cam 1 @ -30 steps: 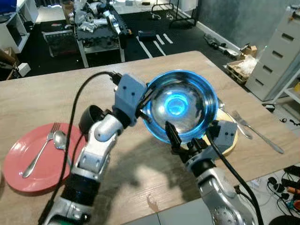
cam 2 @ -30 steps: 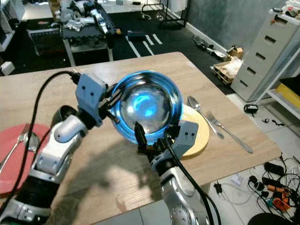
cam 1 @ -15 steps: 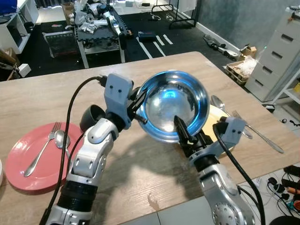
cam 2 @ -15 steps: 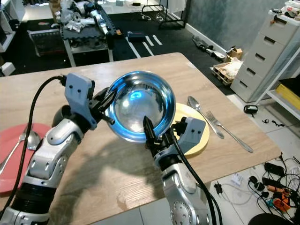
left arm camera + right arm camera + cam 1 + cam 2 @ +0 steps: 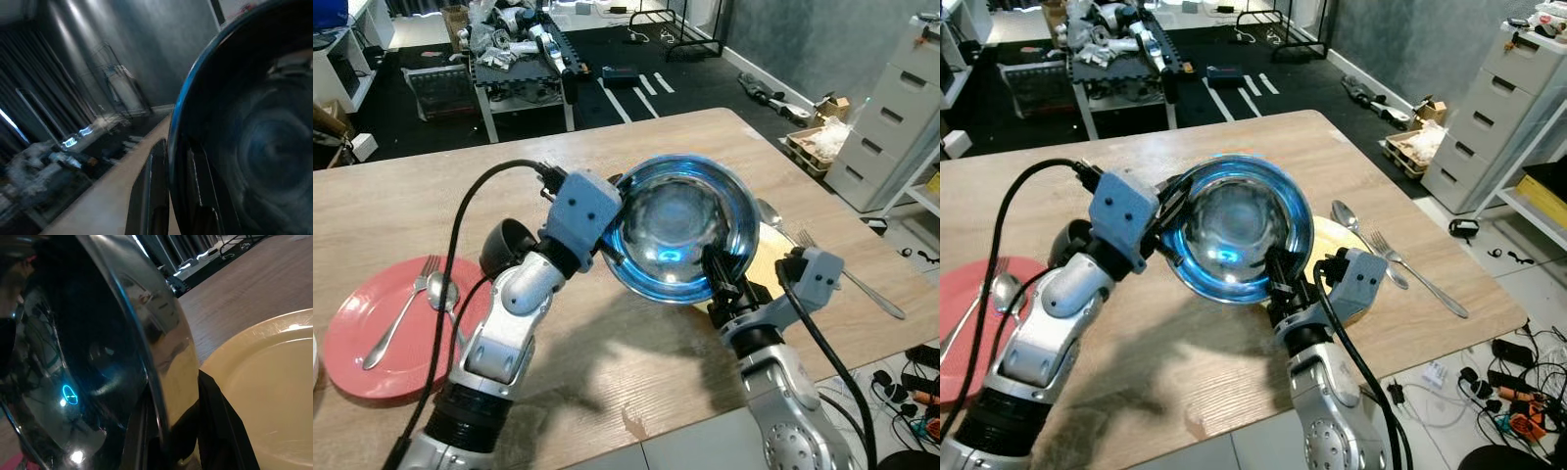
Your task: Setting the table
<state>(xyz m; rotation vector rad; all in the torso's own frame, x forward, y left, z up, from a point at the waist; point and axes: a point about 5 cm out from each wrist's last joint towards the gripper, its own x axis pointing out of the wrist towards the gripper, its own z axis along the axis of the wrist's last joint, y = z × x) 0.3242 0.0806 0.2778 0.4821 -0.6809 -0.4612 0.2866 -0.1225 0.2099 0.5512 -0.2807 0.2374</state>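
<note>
A shiny steel bowl (image 5: 680, 230) is held tilted above the wooden table (image 5: 411, 201), its hollow facing me. My left gripper (image 5: 613, 243) is shut on the bowl's left rim; in the left wrist view its fingers (image 5: 155, 196) straddle the bowl (image 5: 254, 147) edge. On the near right rim my right gripper (image 5: 718, 273) is shut too, one finger (image 5: 220, 426) outside the bowl wall (image 5: 98, 357). A yellow plate (image 5: 264, 396) lies right under the bowl's right side (image 5: 1334, 238).
A pink plate (image 5: 352, 372) with a fork and spoon (image 5: 411, 304) lies at the near left. A black cup (image 5: 504, 245) stands behind my left forearm. A spoon (image 5: 770, 211) and fork (image 5: 857, 284) lie right of the yellow plate, near the table's right edge.
The bowl swung a little left, then back right and slightly lower. My right gripper has slid rightward along the near rim. My left gripper has kept its hold; my right gripper, open earlier, has closed on the rim.
</note>
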